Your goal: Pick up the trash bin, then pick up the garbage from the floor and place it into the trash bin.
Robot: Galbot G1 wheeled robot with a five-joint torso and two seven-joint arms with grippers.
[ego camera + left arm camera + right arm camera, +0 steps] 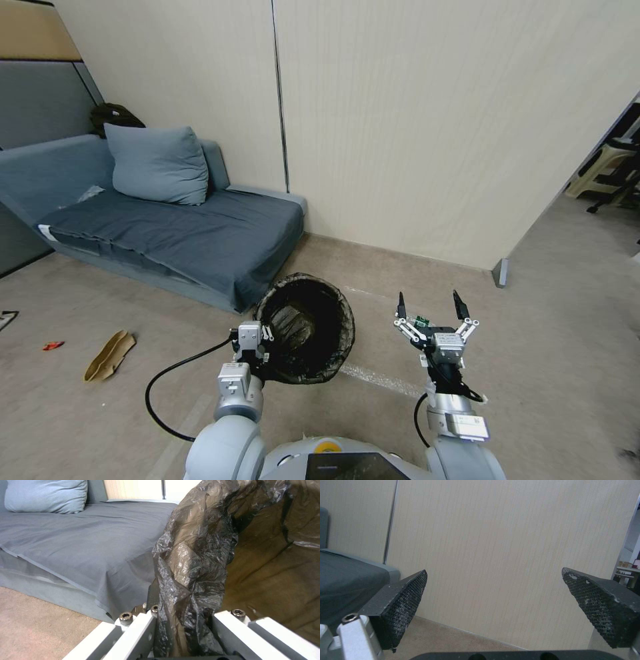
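Observation:
The trash bin (313, 353), lined with a crinkled black bag, hangs tilted above the floor in front of me. My left gripper (262, 332) is shut on its left rim. The left wrist view shows the bag-covered rim (196, 562) pinched in my left gripper (181, 607). My right gripper (431, 305) is raised to the right of the bin, open and empty. In the right wrist view its pads (405, 600) face the wall. Garbage lies on the floor at the left: a tan curled piece (109, 355) and a small red scrap (53, 345).
A grey sofa (167, 227) with a blue pillow (157, 164) stands at the left against the beige wall (433, 133). A black cable (160, 390) loops in the air by my left arm. The wall ends at a post (501, 272); chairs (610, 167) stand beyond.

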